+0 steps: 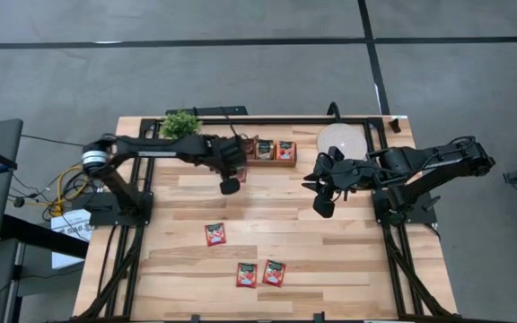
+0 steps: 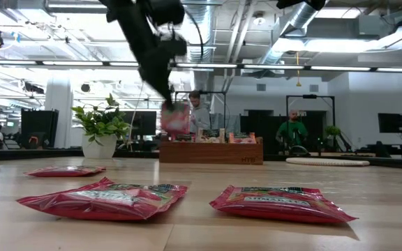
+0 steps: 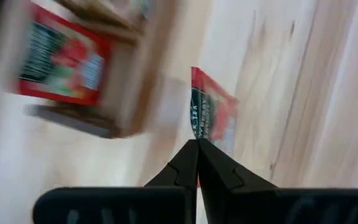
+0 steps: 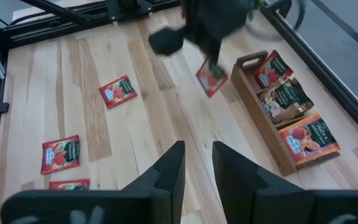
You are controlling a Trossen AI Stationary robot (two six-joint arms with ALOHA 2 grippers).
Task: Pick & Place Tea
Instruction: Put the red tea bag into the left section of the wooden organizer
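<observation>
A red tea sachet [image 3: 213, 112] with a dark green label hangs from my left gripper [image 3: 197, 148], which is shut on it just in front of the wooden box [image 1: 269, 151]. The low view shows this sachet [image 2: 175, 118] in the air, well above the table. The box holds three sachets [image 4: 289, 109] standing in a row. Three more red sachets [image 1: 214, 234], [image 1: 246, 274], [image 1: 274, 272] lie flat on the near half of the table. My right gripper [image 4: 197, 163] hovers open over the table's right half, with nothing between its fingers. My left gripper pinches one edge of the red sachet [image 3: 196, 134] between the ends of its two fingers. The fingers slant down from the table's left side. The sachet hangs below them, tilted and lifted clear of the table.
A small potted plant [image 1: 179, 123] stands at the far left, beside the box. A round pale disc [image 1: 341, 140] lies at the far right. Bare wood lies between the box and the loose sachets. People stand in the room beyond the table.
</observation>
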